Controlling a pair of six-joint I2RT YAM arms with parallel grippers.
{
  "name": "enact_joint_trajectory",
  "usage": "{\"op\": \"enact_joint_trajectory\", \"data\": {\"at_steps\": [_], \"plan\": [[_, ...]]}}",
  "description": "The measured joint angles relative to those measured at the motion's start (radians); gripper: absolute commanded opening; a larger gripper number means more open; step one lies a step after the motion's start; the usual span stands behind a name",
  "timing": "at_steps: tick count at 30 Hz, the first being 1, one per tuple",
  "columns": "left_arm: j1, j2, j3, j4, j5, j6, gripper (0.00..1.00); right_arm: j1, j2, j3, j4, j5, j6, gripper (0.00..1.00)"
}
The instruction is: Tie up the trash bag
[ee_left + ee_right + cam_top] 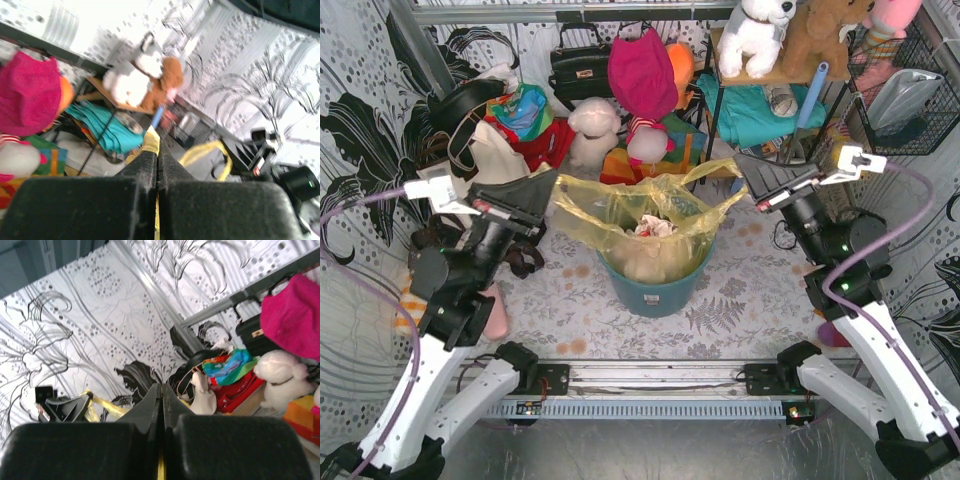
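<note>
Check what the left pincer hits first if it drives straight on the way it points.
Left pincer, shut on the rim of the thin translucent yellow-green trash bag, points across the round teal plastic bin, so more of that bag's film comes first. Beyond it, probably the right pincer; depth is unclear.

My right end effector (161, 390) has its fingers pressed together, with a yellow sliver of trash bag (160, 467) pinched between them. At eight o'clock, more yellow film meets the left end effector (82, 404). A pink bag (292, 315) sits at two o'clock.
</note>
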Motion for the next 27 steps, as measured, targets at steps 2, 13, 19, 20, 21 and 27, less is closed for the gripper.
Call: {"op": "enact_joint_trajectory", "data": {"at_steps": [2,13,19,20,21,27], "plan": [[0.0,-0.05,-0.021,-0.018,-0.09,0.0,0.0,0.0,-0.053,-0.033,-0.005,0.056,-0.001,0.0],[0.0,-0.08,-0.024,-0.245,-0.411,-0.058,0.0,0.0,-0.245,-0.147,-0.119,0.325,-0.011,0.0],[0.0,-0.055,-0.049,-0.213,-0.322,-0.063,0.19,0.0,-0.203,-0.165,-0.158,0.301,-0.005,0.07],[0.0,-0.053,-0.049,-0.191,-0.283,-0.058,0.28,0.0,-0.185,-0.154,-0.163,0.275,-0.008,0.16],[0.0,-0.048,-0.048,-0.158,-0.236,-0.053,0.35,0.0,-0.162,-0.134,-0.173,0.246,-0.013,0.27],[0.0,0.0,0.024,-0.122,-0.019,-0.005,0.62,0.0,-0.044,0.044,-0.291,0.029,-0.079,0.63]]}}
